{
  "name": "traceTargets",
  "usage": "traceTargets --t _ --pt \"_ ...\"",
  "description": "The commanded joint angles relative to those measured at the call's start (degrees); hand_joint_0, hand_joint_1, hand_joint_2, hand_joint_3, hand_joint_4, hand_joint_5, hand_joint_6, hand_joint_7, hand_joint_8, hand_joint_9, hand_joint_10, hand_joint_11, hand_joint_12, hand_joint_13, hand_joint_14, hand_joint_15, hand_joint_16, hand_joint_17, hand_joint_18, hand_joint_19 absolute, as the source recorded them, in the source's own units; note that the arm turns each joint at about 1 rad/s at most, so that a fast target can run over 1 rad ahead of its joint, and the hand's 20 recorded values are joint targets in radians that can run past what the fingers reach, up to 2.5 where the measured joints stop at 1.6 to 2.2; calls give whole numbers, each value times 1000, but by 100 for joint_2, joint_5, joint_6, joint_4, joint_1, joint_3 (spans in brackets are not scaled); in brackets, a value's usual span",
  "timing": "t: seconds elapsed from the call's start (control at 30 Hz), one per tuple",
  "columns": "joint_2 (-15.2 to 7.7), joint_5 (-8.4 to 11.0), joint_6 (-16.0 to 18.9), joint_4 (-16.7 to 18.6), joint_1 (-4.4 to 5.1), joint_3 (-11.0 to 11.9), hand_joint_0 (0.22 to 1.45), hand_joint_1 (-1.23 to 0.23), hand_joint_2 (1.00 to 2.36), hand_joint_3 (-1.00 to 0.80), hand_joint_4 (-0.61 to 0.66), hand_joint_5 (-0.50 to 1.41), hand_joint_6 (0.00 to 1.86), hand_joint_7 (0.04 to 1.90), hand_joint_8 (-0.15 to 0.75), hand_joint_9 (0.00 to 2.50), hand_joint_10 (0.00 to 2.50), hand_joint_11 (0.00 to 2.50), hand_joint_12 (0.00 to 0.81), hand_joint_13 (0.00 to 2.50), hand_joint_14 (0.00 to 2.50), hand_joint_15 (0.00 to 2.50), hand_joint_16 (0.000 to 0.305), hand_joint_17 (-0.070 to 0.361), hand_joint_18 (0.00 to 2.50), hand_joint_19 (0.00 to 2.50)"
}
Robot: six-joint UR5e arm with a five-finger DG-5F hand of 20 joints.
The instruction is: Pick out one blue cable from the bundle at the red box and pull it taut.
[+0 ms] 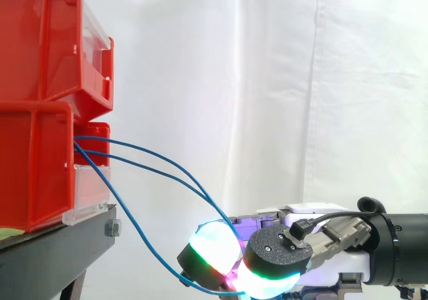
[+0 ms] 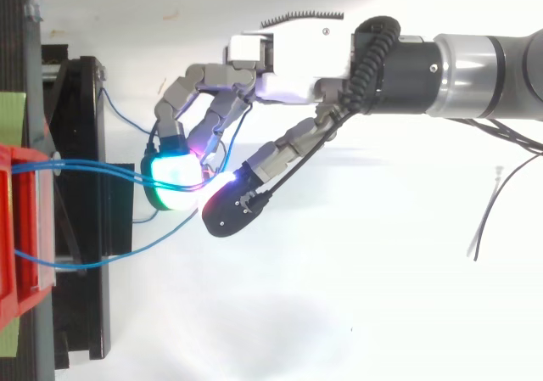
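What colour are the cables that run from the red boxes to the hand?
Blue. The cables show best in the side view.

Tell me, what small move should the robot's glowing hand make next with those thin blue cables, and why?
Probably draw the hand away from the red plastic box: it seems to pinch the thin blue cables, which hang slack in curves.

A white curtain [image 1: 267, 79] hangs across the back in soft vertical folds, evenly and brightly lit. At lower left stands a black stand [image 1: 60, 240] with a silver bolt [image 1: 112, 229] on its edge. From above, the white floor [image 2: 339, 313] carries faint grey shadows.
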Motion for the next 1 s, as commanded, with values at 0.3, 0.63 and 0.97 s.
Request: traceTargets --t 0.3,0.63,0.97 --pt "1 1 11 0 -13 0 900 -919 1024 -112 -98 -241 939 849 136 777 25 793 337 572 19 437 44 99 419 672" --pt "1 -8 108 -62 -30 0 782 -955 1000 -500 -49 -234 933 827 153 767 29 782 352 574 16 361 47 105 585 500" --pt "-8 1 108 -62 -21 9 567 -752 1000 -500 11 -209 917 801 187 918 27 784 375 699 17 409 50 113 656 595"
